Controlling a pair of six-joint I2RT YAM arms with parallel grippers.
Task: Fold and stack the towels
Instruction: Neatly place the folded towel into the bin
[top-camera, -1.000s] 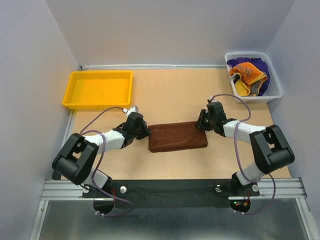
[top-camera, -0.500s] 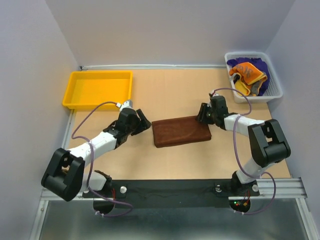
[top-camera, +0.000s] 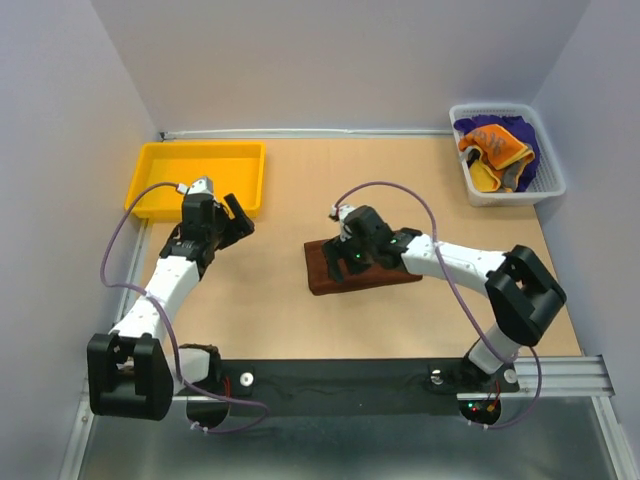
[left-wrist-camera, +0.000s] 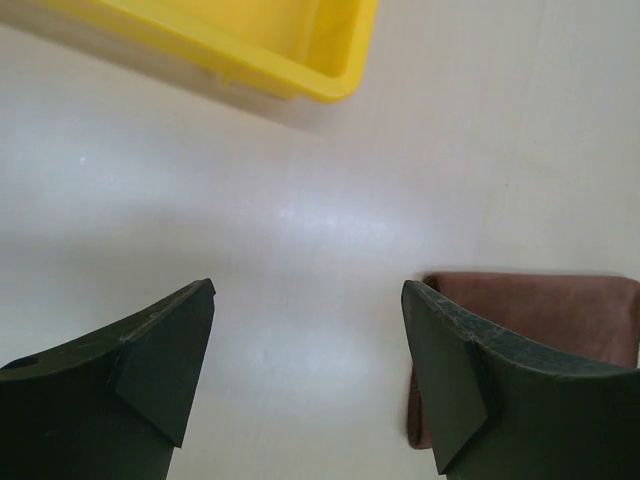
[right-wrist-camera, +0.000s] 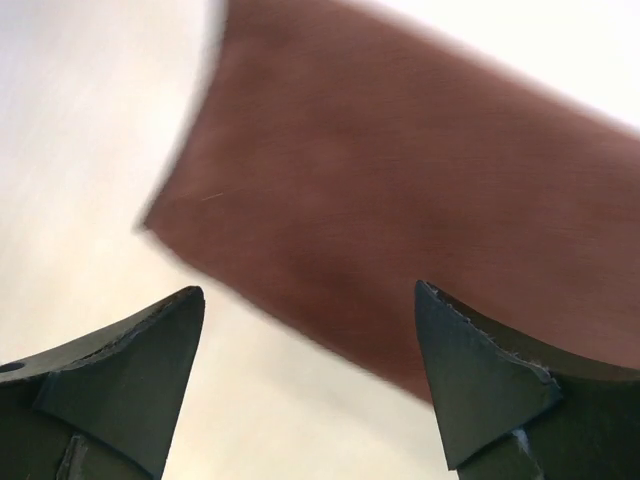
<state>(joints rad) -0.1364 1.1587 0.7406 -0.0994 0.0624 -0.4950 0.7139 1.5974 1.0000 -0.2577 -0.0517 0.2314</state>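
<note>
A dark brown towel (top-camera: 322, 272) lies folded into a rectangle at the table's middle, slightly skewed. My right gripper (top-camera: 350, 262) hovers over its left half with jaws spread wide and nothing between them. The right wrist view shows the brown towel (right-wrist-camera: 400, 180) ahead of the open gripper (right-wrist-camera: 310, 290). My left gripper (top-camera: 238, 215) stands open and empty next to the yellow tray, well left of the towel. In its wrist view the open gripper (left-wrist-camera: 308, 290) frames bare table, with the towel (left-wrist-camera: 560, 310) behind the right finger. More towels, purple (top-camera: 520, 130) and orange (top-camera: 492, 145), sit bunched in the basket.
A yellow plastic tray (top-camera: 197, 180) stands at the back left, its corner (left-wrist-camera: 290, 50) close ahead of the left gripper. A white mesh basket (top-camera: 490, 107) stands at the back right corner. Walls enclose the table on three sides.
Both grippers have opened and let go of the brown towel. The left arm swung back left toward the tray. The right gripper moved left over the towel, which now lies slightly turned.
</note>
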